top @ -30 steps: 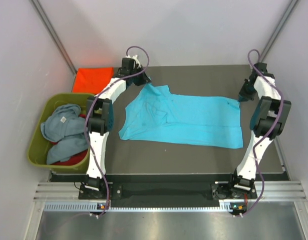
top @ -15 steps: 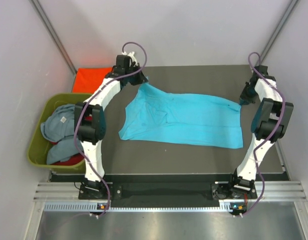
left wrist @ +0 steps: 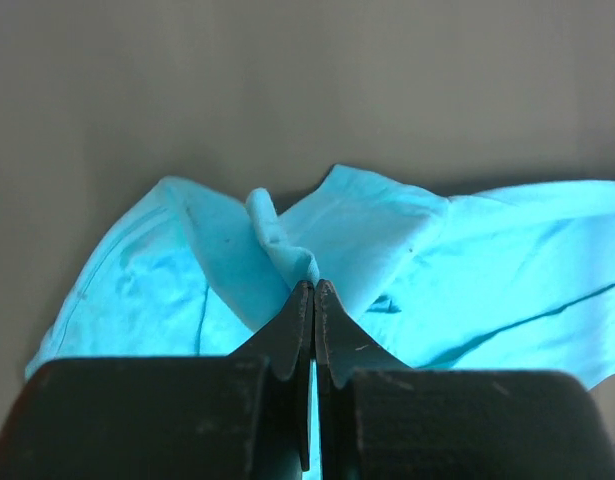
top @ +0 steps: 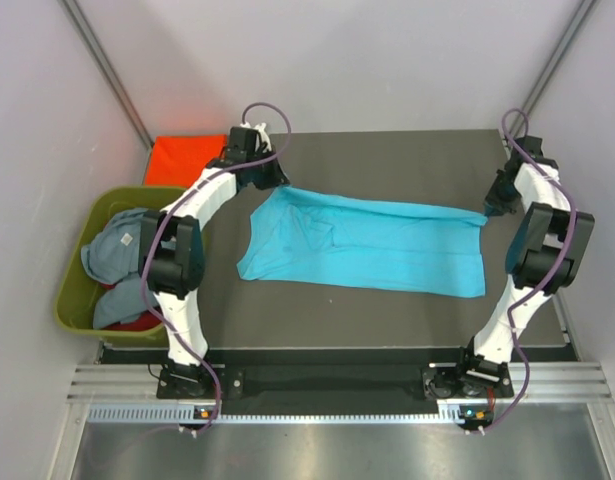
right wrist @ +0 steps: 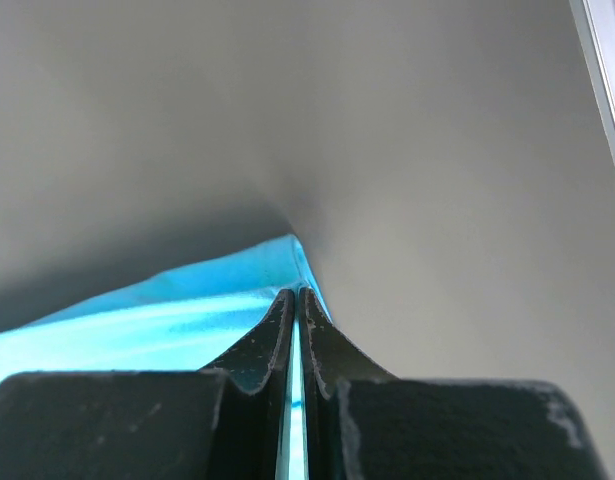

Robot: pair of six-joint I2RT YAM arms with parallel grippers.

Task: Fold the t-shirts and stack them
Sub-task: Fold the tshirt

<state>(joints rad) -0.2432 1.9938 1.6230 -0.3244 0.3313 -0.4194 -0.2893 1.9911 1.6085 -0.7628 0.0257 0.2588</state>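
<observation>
turquoise t-shirt (top: 367, 248) is lying spread across the table's (top: 387, 155) middle. left gripper (left wrist: 314, 290) and right gripper (right wrist: 295, 295) are each clamping one of its far corners. cloth is looking light and limp, sagging between them; gripping at corners or hems is probably best.

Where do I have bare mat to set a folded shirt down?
Bare mat runs along the far side, between the turquoise t-shirt and the back wall, and along the near side, between its hem and the arm bases. The left is crowded: left arm, olive-green tub, orange-red t-shirt.
</observation>
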